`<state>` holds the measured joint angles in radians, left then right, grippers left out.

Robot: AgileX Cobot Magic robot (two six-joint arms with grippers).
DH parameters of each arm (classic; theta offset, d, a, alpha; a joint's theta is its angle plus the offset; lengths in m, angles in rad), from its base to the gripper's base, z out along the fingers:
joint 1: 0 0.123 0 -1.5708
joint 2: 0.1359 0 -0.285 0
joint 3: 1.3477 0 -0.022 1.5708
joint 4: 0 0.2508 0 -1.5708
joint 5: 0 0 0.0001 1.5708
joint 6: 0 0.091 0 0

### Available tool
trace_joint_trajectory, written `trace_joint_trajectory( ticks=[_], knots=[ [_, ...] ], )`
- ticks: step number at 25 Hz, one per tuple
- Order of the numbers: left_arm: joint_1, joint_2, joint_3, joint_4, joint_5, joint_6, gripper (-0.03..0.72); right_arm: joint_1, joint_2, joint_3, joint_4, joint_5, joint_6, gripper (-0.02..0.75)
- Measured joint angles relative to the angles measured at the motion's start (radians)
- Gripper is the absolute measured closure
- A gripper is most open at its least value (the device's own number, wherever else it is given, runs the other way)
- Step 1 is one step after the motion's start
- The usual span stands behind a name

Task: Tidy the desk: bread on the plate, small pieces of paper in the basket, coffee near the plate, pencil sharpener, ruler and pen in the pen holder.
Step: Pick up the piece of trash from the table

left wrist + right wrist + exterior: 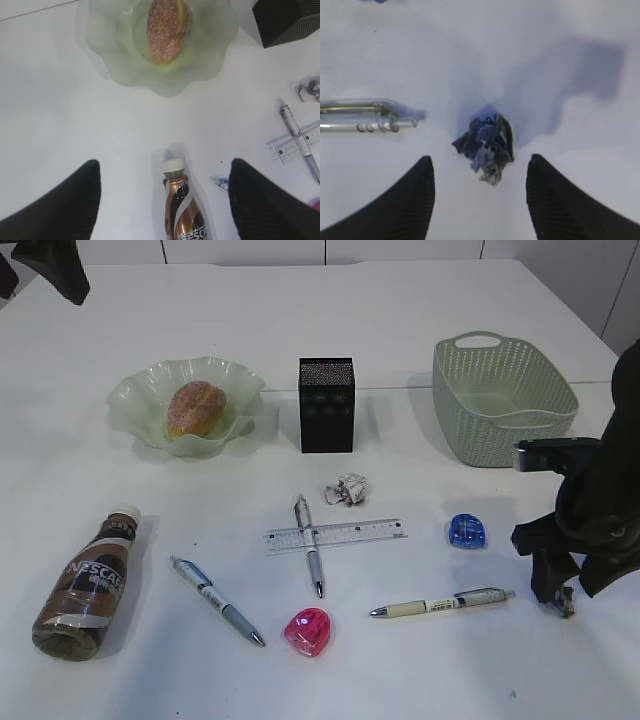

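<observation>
At the lower left of the exterior frame the coffee [88, 585] is seen lying on its side on the surface [150, 680]. To its right, along the lower band, a pen [218, 601], a pink sharpener [308, 631] and a second pen [442, 603] are laid out. At the right edge the right hand [479, 200] is held spread just above a small paper wad [486, 147], nothing pinched. Slightly higher, a third pen [309, 545] is crossed over the ruler [336, 535], with a blue sharpener [466, 531] to the right and another paper wad [345, 489] above. Farther up, the bread [196, 408] is found inside the plate [135, 400], the pen holder [326, 405] at centre, the basket [500, 400] at upper right. The left hand [162, 197] is spread, empty, high up at the upper left.
</observation>
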<state>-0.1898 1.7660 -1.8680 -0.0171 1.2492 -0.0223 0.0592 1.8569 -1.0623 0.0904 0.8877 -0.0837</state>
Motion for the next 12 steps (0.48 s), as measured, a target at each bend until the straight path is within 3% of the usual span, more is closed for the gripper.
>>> trace_joint_trajectory(
  ticks=[12],
  knots=[
    [0.0,0.0,0.0,0.0,0.0,0.0,0.148,0.0,0.045,-0.002,-0.02,-0.029,0.0,0.279]
  ],
)
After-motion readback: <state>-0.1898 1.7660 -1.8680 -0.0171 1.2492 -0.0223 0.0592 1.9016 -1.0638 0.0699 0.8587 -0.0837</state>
